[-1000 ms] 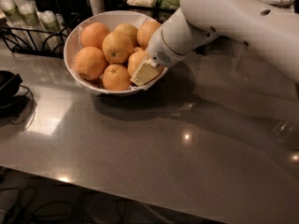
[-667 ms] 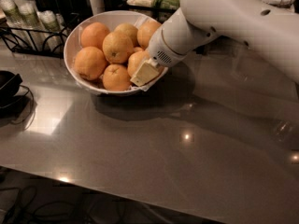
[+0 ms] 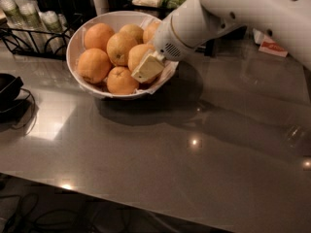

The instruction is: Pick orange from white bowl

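Oranges [image 3: 95,64] lie heaped in the white bowl [image 3: 71,50] at the far left of the counter [image 3: 146,164], and the orange [image 3: 137,56] to take sits at the bowl's right side, pressed among the others. The hand [image 3: 147,68] is down inside the bowl, right against that fruit's near-right face, and its jaws are shut, but whether they are clamped on the fruit I cannot tell. To do this well, I judge, it needs a firm, centred hold and then a slow, straight lift, so the other fruit does not roll and the arm [image 3: 233,13] on the right clears the rim.
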{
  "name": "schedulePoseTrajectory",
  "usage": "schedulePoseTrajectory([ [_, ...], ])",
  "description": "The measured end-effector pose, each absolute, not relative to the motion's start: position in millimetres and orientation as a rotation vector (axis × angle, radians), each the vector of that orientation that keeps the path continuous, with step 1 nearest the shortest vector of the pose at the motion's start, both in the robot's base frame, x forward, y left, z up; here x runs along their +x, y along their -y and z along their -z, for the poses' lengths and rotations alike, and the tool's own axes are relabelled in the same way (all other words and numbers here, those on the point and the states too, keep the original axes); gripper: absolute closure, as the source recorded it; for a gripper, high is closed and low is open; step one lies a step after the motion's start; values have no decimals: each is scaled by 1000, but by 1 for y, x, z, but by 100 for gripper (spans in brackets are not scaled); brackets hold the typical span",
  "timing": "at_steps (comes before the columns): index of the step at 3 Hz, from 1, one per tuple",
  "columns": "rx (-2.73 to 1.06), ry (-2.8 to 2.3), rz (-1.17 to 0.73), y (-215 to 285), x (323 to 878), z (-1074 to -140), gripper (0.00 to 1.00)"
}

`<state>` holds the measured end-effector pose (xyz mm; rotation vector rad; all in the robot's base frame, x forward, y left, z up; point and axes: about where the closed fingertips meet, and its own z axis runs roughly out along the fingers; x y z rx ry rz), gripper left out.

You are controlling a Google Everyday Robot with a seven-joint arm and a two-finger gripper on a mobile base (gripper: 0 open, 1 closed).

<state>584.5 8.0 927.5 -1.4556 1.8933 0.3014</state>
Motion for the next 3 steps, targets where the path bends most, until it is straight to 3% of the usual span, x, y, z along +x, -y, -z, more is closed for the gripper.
schedulePoseTrajectory([
  [3,-1521,-1631,-442,-10,559,-1023,100],
])
